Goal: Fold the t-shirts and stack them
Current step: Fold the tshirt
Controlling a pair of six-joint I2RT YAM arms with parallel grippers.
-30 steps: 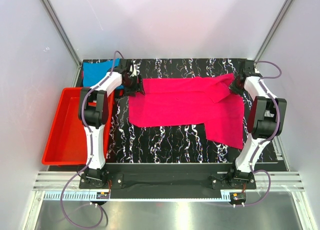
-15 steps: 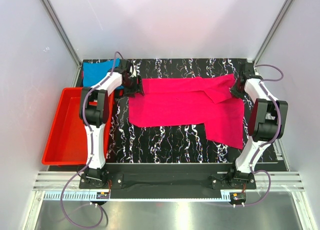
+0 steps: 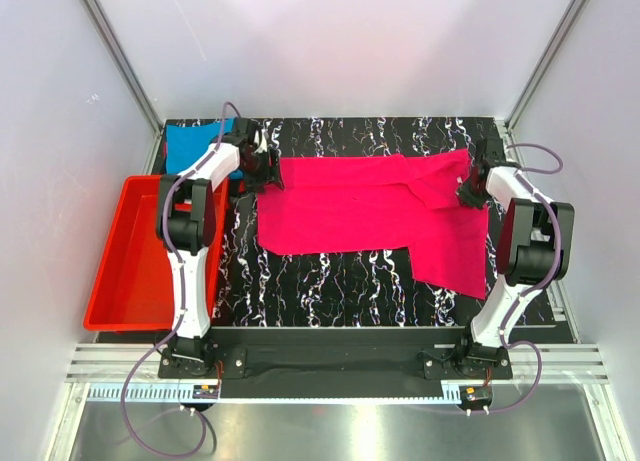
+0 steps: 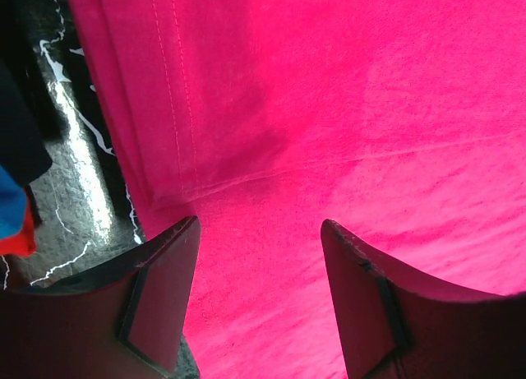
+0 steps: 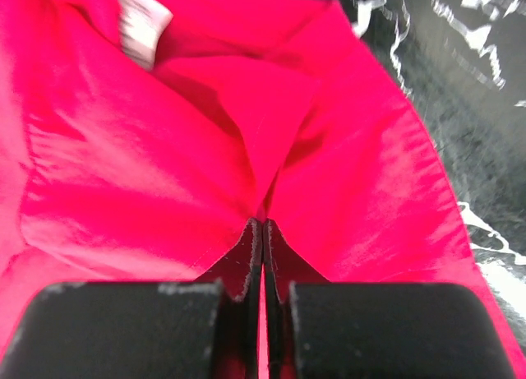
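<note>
Two shirts are showing from the top camera: the magenta t-shirt [image 3: 370,206] is lying spread across the marbled table [image 3: 330,276], the turquoise t-shirt [image 3: 190,141] is sitting in the far-left corner behind the red tray [image 3: 125,271]. The left gripper [image 3: 268,171] is hovering at the magenta t-shirt's left edge, the right gripper [image 3: 468,193] at its far-right corner. Left wrist: fingers [image 4: 160,297] are standing apart over pink cloth, gripping nothing. Right wrist: fingers [image 5: 242,268] are pinching a pink fold tight.
</note>
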